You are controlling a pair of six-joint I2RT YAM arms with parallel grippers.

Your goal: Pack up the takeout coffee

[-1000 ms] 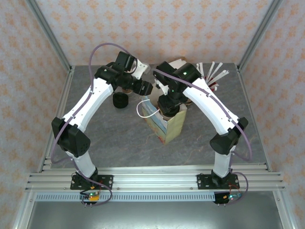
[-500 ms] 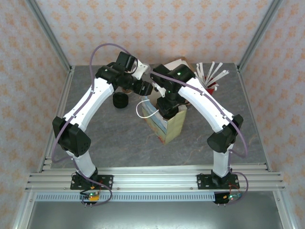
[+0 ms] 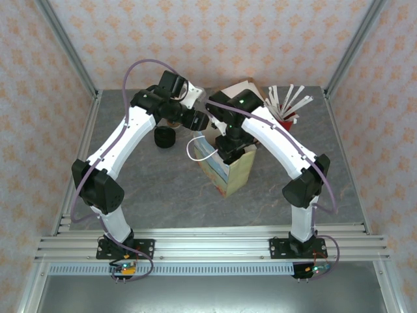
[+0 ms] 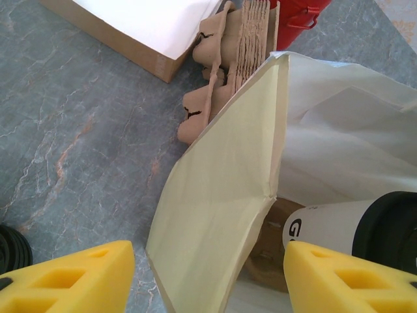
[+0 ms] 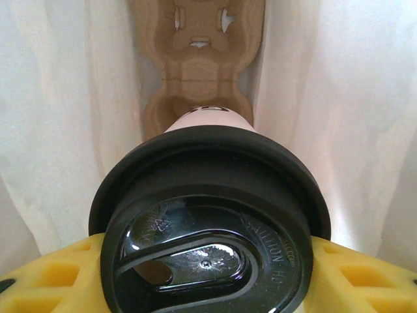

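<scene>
Bag (image 5: 58,117) walls hem coffee (image 5: 208,215); pulp tray (image 5: 195,59) below

The paper bag (image 3: 229,171) stands mid-table, with a stack of loose lids (image 3: 165,137) to its left, a cardboard box (image 3: 238,89) behind it and a container of sticks (image 3: 287,109) at the right rear. A stack of cup carriers (image 4: 228,65) sits between box and bag, just beside the bag's wall. Inside the bag, the takeout coffee (image 5: 208,215) is clasped by the right gripper (image 5: 208,277) above a carrier tray (image 5: 195,59) on the bag's floor.
</scene>
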